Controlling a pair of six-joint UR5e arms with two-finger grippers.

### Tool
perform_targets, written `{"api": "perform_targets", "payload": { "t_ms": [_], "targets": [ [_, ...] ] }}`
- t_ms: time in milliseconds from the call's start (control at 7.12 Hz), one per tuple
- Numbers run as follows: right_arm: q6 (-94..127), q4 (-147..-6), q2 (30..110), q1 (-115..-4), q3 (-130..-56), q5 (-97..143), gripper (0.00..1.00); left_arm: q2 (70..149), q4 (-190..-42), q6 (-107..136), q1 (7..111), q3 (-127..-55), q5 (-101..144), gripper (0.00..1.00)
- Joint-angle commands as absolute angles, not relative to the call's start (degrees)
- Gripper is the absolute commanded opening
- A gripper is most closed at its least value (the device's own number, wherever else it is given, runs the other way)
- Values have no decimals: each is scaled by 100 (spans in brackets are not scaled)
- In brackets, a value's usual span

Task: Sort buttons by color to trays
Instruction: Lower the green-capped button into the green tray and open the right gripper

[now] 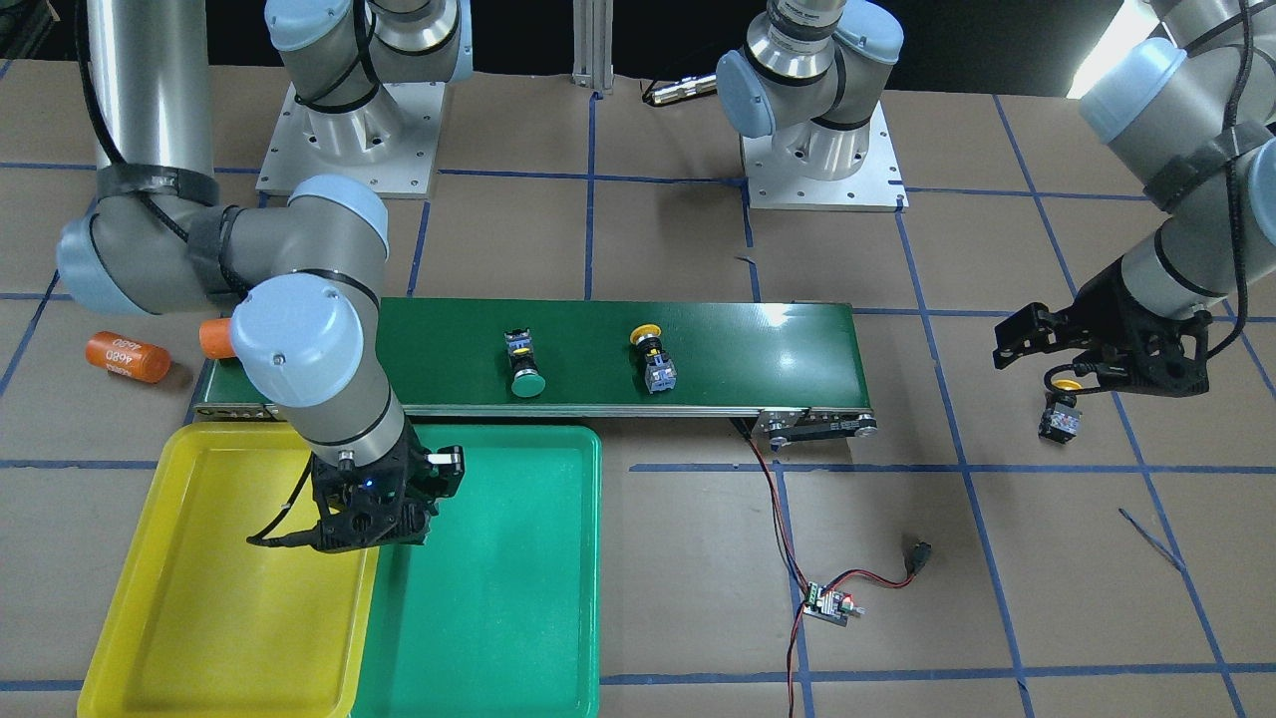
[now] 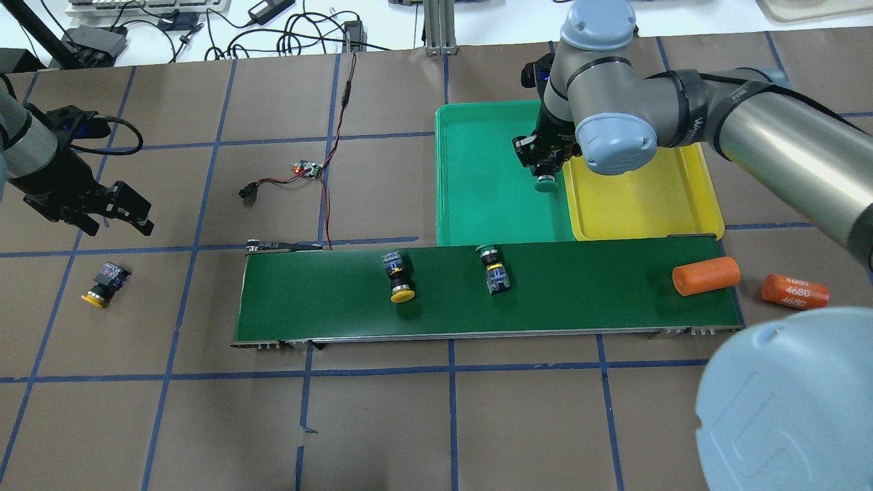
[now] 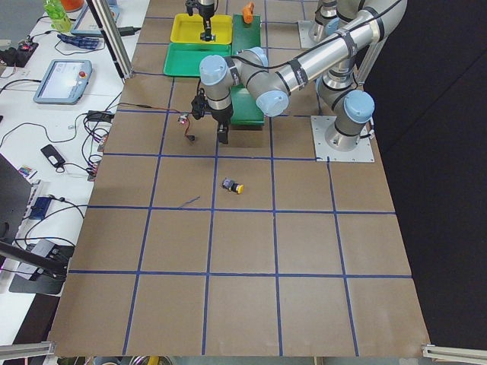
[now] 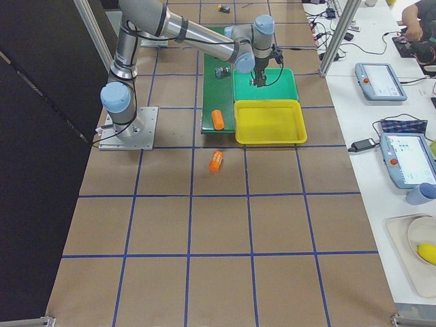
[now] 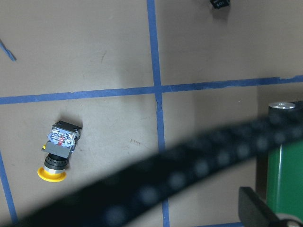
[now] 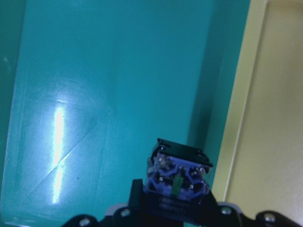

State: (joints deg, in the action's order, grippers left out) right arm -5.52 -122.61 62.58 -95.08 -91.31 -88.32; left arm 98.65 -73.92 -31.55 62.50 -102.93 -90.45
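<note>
- The right jaws are closed narrowly on the black-and-blue block body of a green-capped plastic push-button [image 6: 177, 182], cap down.
- Judged light and rigid; the domed cap looks slippery, so the flat body sides suit gripping.
- It hangs over the shallow green plastic tray [image 2: 477, 170], beside the yellow plastic tray [image 2: 641, 198].
- The left jaws gape wide, empty, near a yellow-capped button [image 2: 104, 283] on the brown counter [image 2: 382, 423].

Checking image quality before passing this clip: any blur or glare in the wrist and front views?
Left wrist view: a blurred dark cable crosses the foreground; the yellow button behind is sharp. Right wrist view: glare streak on the green tray; the green button is sharp. Front-facing view: mild sheen on the conveyor belt.
</note>
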Motion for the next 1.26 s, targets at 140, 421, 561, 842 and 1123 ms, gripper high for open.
{"api": "perform_targets", "payload": {
  "t_ms": [140, 421, 561, 842, 1123],
  "targets": [
    [-667, -11824, 6283, -9466, -9017, -8842, 100, 10027, -6997, -3775, 6110, -10519, -9314, 100],
    [-747, -11114, 6861, -9413, -9087, -8920, 100, 10535, -5831, -4468, 5557, -10836, -9360, 100],
    [-747, -10648, 7256, -9326, -9288, -8982, 100, 10799, -5584, -4534, 5503, -10802, -9352, 100],
    [-1017, -10713, 8152, -8949, -10347, -8974, 100, 11248, -5081, -5269, 5284, -10811, -9352, 100],
    [-1116, -11832, 8656, -8815, -11578, -8903, 100, 11469, -5071, -5396, 5230, -10854, -9351, 100]
  ]
}}
